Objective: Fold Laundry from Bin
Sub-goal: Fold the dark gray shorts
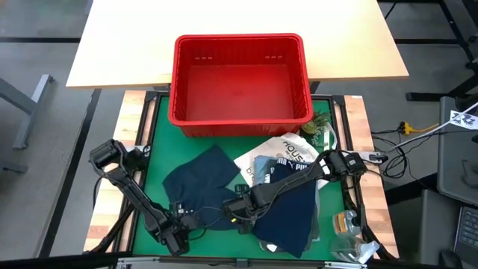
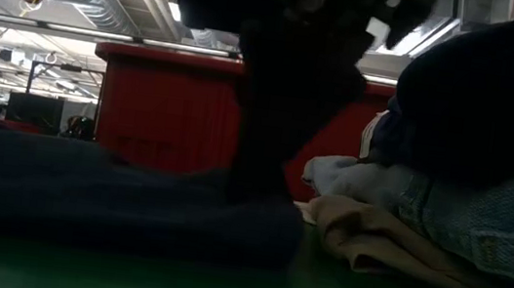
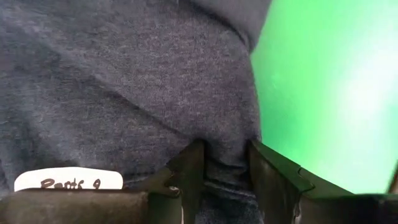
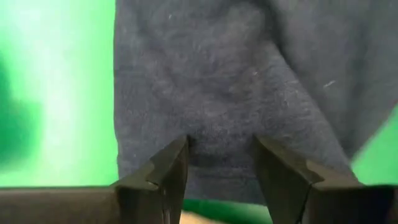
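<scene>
1. A rectangular red plastic bin (image 1: 239, 82) with slotted walls stands at the far edge of the green mat (image 1: 153, 168), straddling it and the pale wooden tabletop (image 1: 127, 45) behind. Nothing shows inside it.
2. The laundry lies on the mat in front of the bin. A navy fabric garment (image 1: 202, 179) is spread flat near the mat's middle, reaching toward the near edge.
3. To its right sits a heap: navy shorts with a white-lettered waistband (image 1: 287, 166), more dark blue cloth (image 1: 291, 217) running to the near edge, and a white tote bag with dark print (image 1: 287, 147) beneath, close to the bin's front wall.
4. The low view shows a light blue denim piece (image 2: 484, 216) lying on a beige cloth (image 2: 373, 242) on the right, with the red bin behind.
5. The left gripper (image 1: 181, 219) is low at the near edge, at the navy garment's near left part. Its wrist view shows the two dark fingers (image 3: 186, 171) pinched on a fold of that navy fabric, the gap between them filled with cloth.
6. The right gripper (image 1: 237, 211) is just to the right of it at the same near hem. Its fingers (image 4: 171, 168) stand moderately apart with the navy fabric's edge between them, not closed on it.
7. Both grippers sit near each other along the garment's near edge.
</scene>
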{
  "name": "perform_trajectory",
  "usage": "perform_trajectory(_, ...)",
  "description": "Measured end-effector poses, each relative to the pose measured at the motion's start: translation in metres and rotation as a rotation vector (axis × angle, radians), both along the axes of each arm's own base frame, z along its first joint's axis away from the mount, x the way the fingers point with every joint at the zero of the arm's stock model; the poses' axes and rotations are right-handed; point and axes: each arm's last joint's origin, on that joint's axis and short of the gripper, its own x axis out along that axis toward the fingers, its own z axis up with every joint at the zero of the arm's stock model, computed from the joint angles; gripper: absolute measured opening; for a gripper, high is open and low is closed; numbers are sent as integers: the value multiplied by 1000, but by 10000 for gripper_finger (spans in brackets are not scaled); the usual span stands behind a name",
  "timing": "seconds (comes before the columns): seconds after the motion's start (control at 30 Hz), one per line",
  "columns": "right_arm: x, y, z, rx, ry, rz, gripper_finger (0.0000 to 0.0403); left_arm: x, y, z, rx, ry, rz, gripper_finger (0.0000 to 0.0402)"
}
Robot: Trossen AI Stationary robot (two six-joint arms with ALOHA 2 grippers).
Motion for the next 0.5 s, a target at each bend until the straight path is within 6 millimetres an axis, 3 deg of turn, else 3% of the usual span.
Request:
perform_trajectory(0.33, -6, 5, 0, 179, 118, 74, 177, -15, -12, 1, -96, 114, -58, 124)
perform_trajectory(0.5, -2, 7, 18, 201, 98, 84, 177, -16, -7, 12, -124, 102, -46, 124)
